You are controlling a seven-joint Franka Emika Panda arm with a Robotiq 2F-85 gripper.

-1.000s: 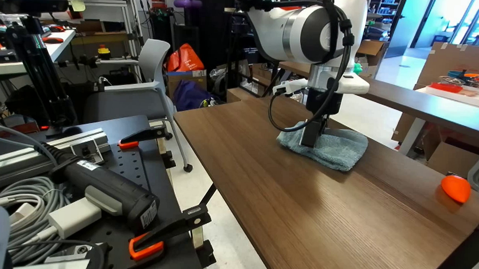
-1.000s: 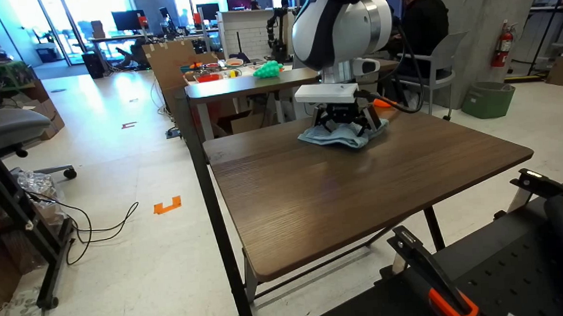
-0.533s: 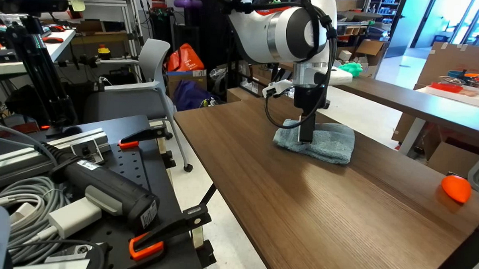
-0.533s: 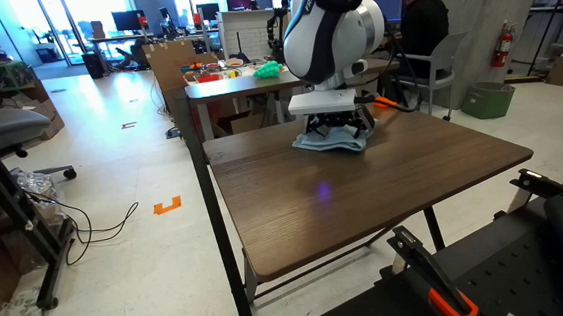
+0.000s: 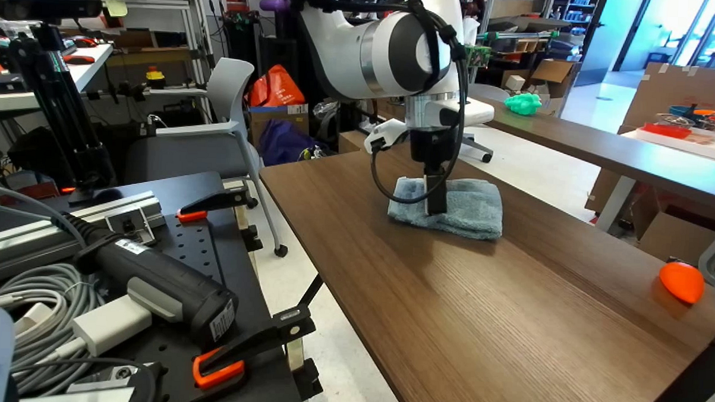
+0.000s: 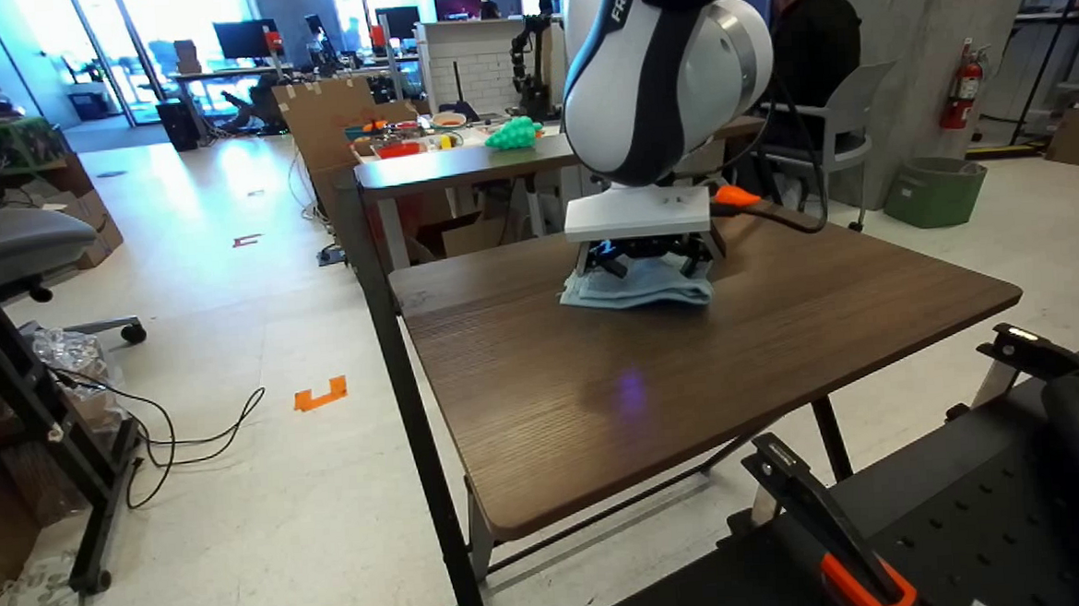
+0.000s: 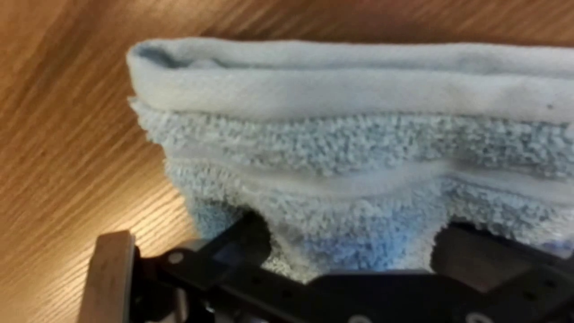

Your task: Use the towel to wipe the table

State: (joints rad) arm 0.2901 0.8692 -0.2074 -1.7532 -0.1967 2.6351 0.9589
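Observation:
The towel [image 5: 473, 208], a folded grey-blue cloth, lies on the dark brown table [image 5: 508, 325]; both also show in an exterior view, towel [image 6: 636, 287] and table [image 6: 691, 369]. My gripper [image 5: 436, 208] points straight down into the towel, and shows in an exterior view [image 6: 648, 262]. In the wrist view the dark fingers of my gripper [image 7: 352, 237] stand apart, sunk in the towel [image 7: 336, 143], which bulges up between them toward the palm. The fingertips themselves are buried in cloth. The towel's folded edge lies flat on the table [image 7: 67, 134] beyond the fingers.
A small orange object [image 5: 682, 282] sits near the table's long edge. A lighter brown table [image 5: 621, 148] with a green object [image 5: 522, 104] stands behind. A black cart [image 5: 195, 249] with clamps [image 6: 793, 465] runs along the opposite long side. A grey chair [image 5: 217, 130] stands near it.
My gripper has slid along the table away from the orange object, and the towel has moved with it and turned slightly. The orange object has stayed in place.

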